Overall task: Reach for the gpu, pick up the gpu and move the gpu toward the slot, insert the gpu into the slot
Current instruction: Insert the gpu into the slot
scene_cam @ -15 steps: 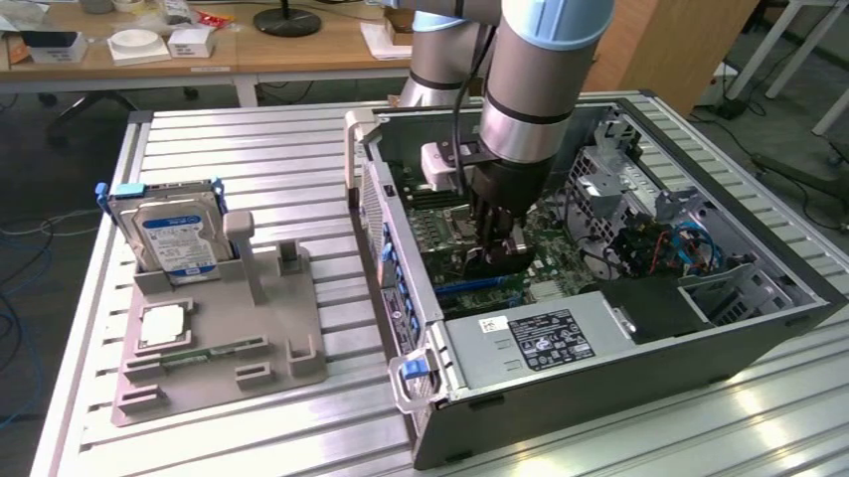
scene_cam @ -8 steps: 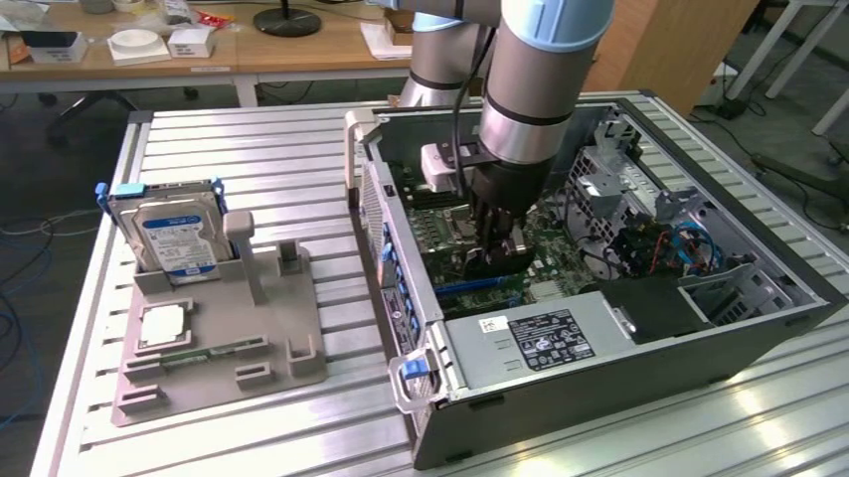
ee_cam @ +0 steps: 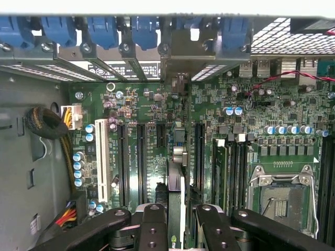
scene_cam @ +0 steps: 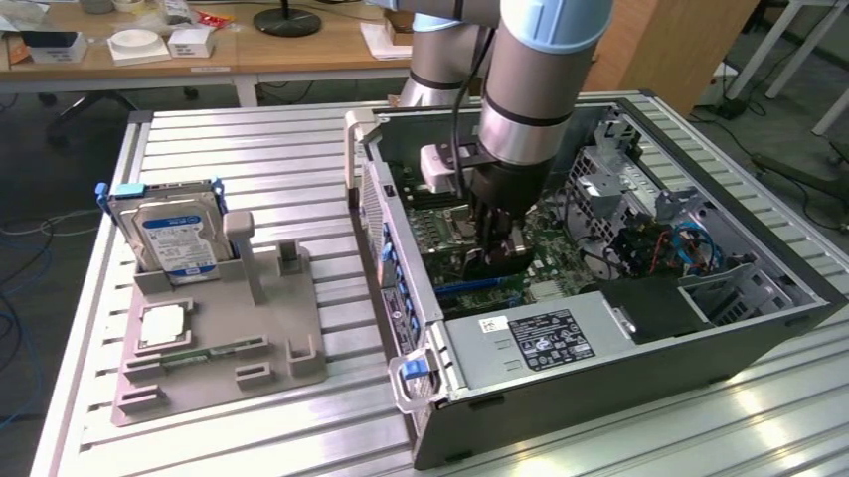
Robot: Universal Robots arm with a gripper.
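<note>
The gripper (ee_cam: 178, 230) is clamped narrow on the gpu (ee_cam: 177, 172), held edge-on at lower centre of the wrist view, right over the board's (ee_cam: 261, 112) long slots (ee_cam: 140, 162). If the card sits slightly off its slot or tilted, I reckon pushing could jam its edge or bend the bracket (ee_cam: 186, 52) against the blue clips (ee_cam: 144, 29). In the exterior view the case (scene_cam: 623, 348) walls crowd the arm (scene_cam: 531, 89), while the drive (scene_cam: 177, 237) and tray (scene_cam: 219, 343) stand clear at left.

Labels on hard drive (scene_cam: 174, 241), power supply (scene_cam: 560, 338): print seemingly unreadable
</note>
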